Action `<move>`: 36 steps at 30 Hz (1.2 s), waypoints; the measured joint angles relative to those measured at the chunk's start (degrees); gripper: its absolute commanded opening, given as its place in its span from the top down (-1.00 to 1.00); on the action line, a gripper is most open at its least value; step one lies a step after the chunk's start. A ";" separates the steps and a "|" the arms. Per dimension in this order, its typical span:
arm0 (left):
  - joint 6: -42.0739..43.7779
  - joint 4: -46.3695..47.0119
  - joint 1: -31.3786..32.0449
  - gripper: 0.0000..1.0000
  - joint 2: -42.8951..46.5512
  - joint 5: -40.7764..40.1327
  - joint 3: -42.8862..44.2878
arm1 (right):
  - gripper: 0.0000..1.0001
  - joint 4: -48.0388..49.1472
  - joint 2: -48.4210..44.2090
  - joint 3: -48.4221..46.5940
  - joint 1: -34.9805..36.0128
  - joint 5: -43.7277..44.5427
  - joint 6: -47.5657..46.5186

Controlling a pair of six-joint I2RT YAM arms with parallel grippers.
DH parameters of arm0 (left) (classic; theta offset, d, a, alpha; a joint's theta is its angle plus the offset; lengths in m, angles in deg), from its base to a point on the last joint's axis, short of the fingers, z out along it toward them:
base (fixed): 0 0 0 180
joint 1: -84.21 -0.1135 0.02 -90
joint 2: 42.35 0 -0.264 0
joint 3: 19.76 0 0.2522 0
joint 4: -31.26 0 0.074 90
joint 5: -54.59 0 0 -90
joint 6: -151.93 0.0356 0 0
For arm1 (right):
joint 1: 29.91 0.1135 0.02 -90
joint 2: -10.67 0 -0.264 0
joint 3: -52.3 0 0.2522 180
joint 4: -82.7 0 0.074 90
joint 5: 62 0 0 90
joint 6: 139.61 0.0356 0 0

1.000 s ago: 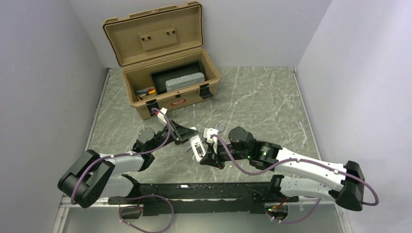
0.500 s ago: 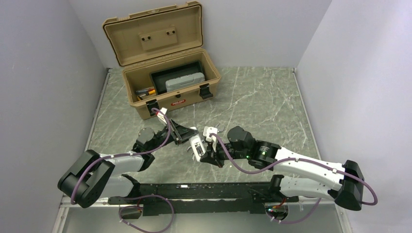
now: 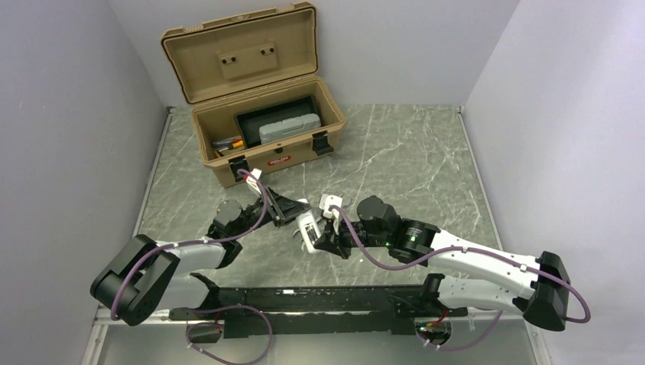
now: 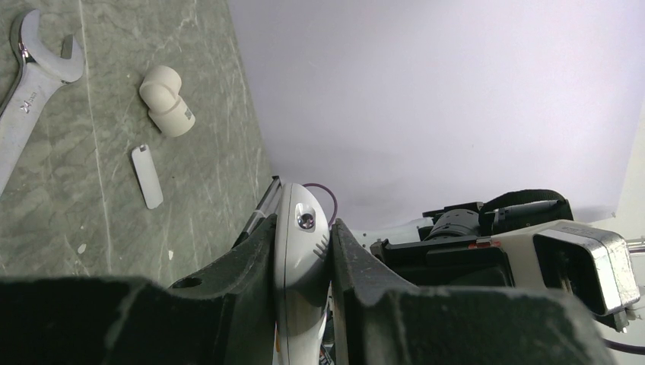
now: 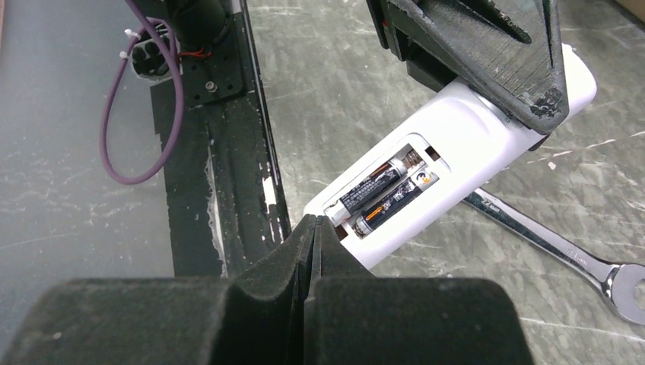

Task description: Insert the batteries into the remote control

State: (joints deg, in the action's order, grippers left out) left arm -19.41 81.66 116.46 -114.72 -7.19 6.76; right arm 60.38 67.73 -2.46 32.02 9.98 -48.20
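Robot at work: the left tool (image 4: 300,232) is clamped on the remote control (image 5: 456,152), gripping the slim white bar by its sides close to one rounded end and holding it at mid-bench, between the two arms, with its open back turned toward the right arm. Two batteries (image 5: 384,190) in dark jackets lie side by side in the uncovered recess. The right tool (image 5: 312,226) has its fingers (image 5: 266,304) pressed together with nothing between them. Its tip is set against the near end of the recess, just beside the end of one battery, though whether it touches that battery cannot be told.

On the green marbled bench (image 3: 411,152) a silver open-ended wrench (image 5: 548,243) lies at an angle, one part passing behind the remote control in the right wrist view. Near the wrench's head, in the left wrist view, sit a small white curved piece (image 4: 167,103) and, just beside it, a flat grey strip (image 4: 147,176), the two apart from each other. At the far left of the bench a tan toolbox (image 3: 281,161) stands with its lid thrown back, a black tray and a grey case visible inside, close to the left arm
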 measured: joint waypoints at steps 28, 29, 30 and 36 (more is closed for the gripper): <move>0.04 0.13 0.09 1.00 0.00 -0.26 0.00 | 1.00 1.68 1.11 0.00 -0.92 0.28 0.07; 0.00 0.13 0.09 1.00 0.00 -0.22 0.00 | 1.00 1.86 1.11 0.00 -0.96 0.52 0.04; 0.04 0.13 0.09 1.00 0.00 -0.24 0.00 | 1.00 2.08 1.11 0.00 -1.03 0.59 0.09; 0.00 0.26 0.22 1.00 0.00 0.00 0.00 | 1.00 3.58 1.11 0.02 -1.55 1.51 0.09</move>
State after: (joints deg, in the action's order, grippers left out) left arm -19.41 81.92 116.68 -114.72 -7.19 6.76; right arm 63.96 68.84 -2.44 30.47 11.49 -48.11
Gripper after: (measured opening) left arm 0.299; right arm 0.007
